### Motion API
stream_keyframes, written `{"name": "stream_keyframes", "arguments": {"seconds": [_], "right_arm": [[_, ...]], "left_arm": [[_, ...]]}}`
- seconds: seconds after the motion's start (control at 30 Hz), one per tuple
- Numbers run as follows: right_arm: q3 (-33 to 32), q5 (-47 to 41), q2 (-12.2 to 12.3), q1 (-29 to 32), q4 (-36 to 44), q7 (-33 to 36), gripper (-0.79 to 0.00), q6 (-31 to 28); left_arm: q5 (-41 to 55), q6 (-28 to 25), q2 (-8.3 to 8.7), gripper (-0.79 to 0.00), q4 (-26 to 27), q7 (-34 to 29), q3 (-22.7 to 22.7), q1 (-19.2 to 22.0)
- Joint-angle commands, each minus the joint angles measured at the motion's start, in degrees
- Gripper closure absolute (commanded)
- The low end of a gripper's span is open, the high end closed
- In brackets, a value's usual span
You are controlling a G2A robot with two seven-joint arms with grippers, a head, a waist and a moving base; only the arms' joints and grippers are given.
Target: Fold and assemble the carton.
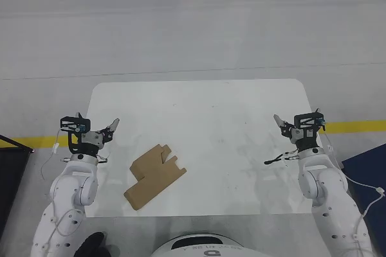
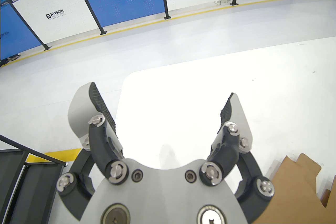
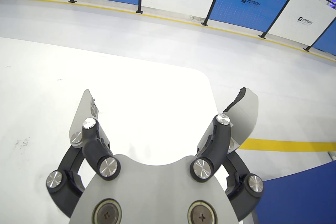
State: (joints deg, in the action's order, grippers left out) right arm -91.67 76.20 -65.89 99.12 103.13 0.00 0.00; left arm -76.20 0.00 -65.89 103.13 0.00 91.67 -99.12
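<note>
Carton: the brown carton point(image 1: 156, 175) is lying flat and unassembled on the desk point(image 1: 212, 109), in the near-left part, its long side running diagonally and its notched flaps pointing toward the middle of the desk.
Carton in the left wrist view: one corner of it point(image 2: 294, 183) is showing just beside the claw's base.
Left claw: the left claw point(image 1: 98, 123) is hanging over the desk's left edge, near the carton but not touching it; its fingers point(image 2: 102, 107) are standing spread wide with nothing between them.
Right claw: the right claw point(image 1: 297, 119) is hanging over the desk's right edge, well apart from the carton; its fingers point(image 3: 84, 107) are likewise gaping and gripping nothing.
Surroundings: a yellow floor line point(image 1: 360, 126) is running past both sides of the desk, and blue and white fence panels point(image 2: 126, 1) are standing behind it.
</note>
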Motion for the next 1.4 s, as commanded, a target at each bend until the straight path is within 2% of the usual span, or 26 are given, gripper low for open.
{"name": "stream_keyframes", "arguments": {"seconds": [0.0,0.43,0.5,0.53,0.7,0.8,0.83,0.87,1.07,1.2,1.3,1.37], "right_arm": [[0.0,0.0,0.0,0.0,0.0,0.0,-0.785,0.0],[0.0,0.0,0.0,0.0,0.0,0.0,-0.785,0.0],[0.0,0.0,0.0,0.0,0.0,0.0,-0.785,0.0],[0.0,0.0,0.0,0.0,0.0,0.0,-0.785,0.0],[0.0,0.0,0.0,0.0,0.0,0.0,-0.785,0.0],[0.0,0.0,0.0,0.0,0.0,0.0,-0.785,0.0],[0.0,0.0,0.0,0.0,0.0,0.0,-0.785,0.0],[0.0,0.0,0.0,0.0,0.0,0.0,-0.785,0.0],[0.0,0.0,0.0,0.0,0.0,0.0,-0.785,0.0],[0.0,0.0,0.0,0.0,0.0,0.0,-0.785,0.0],[0.0,0.0,0.0,0.0,0.0,0.0,-0.785,0.0],[0.0,0.0,0.0,0.0,0.0,0.0,-0.785,0.0]], "left_arm": [[0.0,0.0,0.00,-0.785,0.0,0.0,0.0,0.0],[0.0,0.0,0.00,-0.784,0.0,0.0,0.0,0.0],[-9.5,3.0,0.28,-0.785,-1.0,1.5,0.2,0.3],[-16.0,2.3,0.47,-0.785,-1.2,3.9,-1.2,0.0],[-32.9,-10.2,1.85,-0.785,-2.9,9.4,-3.1,-1.0],[-44.3,-18.1,3.14,-0.785,-3.2,18.9,-3.7,-1.9],[-45.4,-19.6,3.49,-0.785,-3.8,22.5,-3.2,-2.1],[-43.3,-19.2,3.56,-0.785,-4.7,24.3,-1.8,-2.0],[-43.3,-19.2,3.56,-0.785,-4.7,24.3,-1.8,-2.0],[-52.2,-18.1,4.14,-0.785,-6.1,24.6,-2.6,-2.4],[-49.1,-18.4,4.50,-0.785,-7.4,28.8,0.1,-3.1],[-51.8,-15.0,4.80,-0.785,-7.1,28.9,2.2,-4.4]]}}
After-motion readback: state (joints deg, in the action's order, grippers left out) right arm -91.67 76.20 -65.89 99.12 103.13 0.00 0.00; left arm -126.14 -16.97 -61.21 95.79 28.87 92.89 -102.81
